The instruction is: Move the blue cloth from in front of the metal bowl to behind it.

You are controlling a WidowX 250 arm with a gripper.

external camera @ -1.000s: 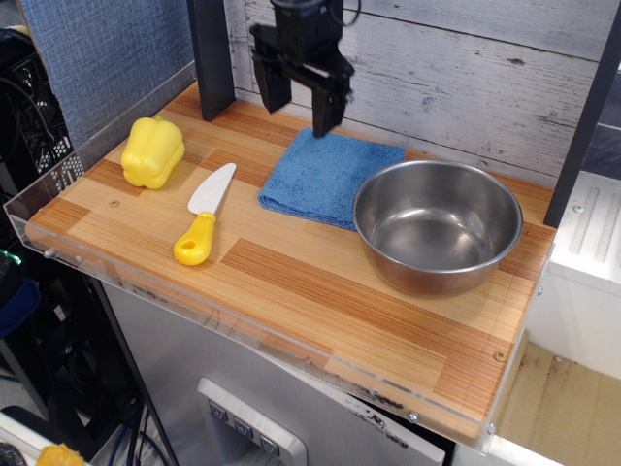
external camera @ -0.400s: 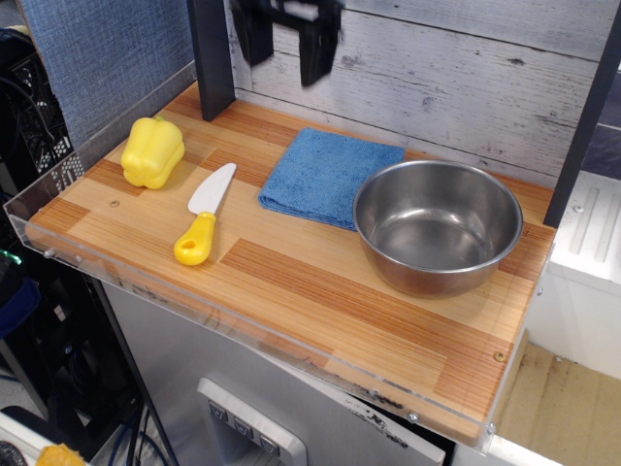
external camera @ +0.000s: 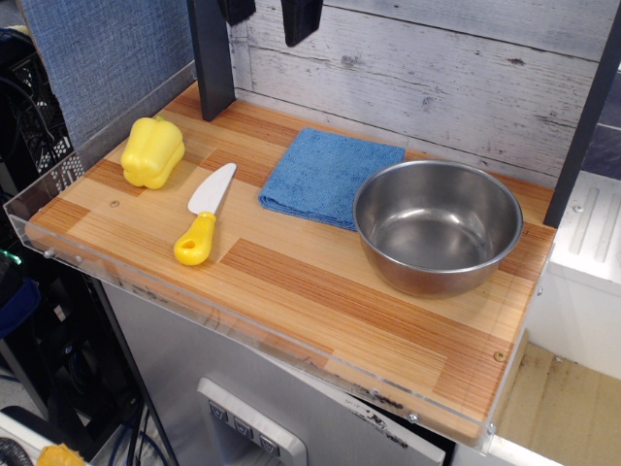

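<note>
My tool [external camera: 270,16] has risen (fingers spread, holding nothing) above the flat blue microfibre cloth [external camera: 328,175], which touches the shiny steel bowl [external camera: 438,225]

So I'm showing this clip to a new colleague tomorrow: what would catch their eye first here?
Probably the shiny metal bowl, the largest thing on the wooden board, at its right. Next, the blue cloth lying flat just left of the bowl, touching its rim, and the bright yellow pepper and yellow-handled knife at the left. The hand is high at the top edge, holding nothing.
</note>
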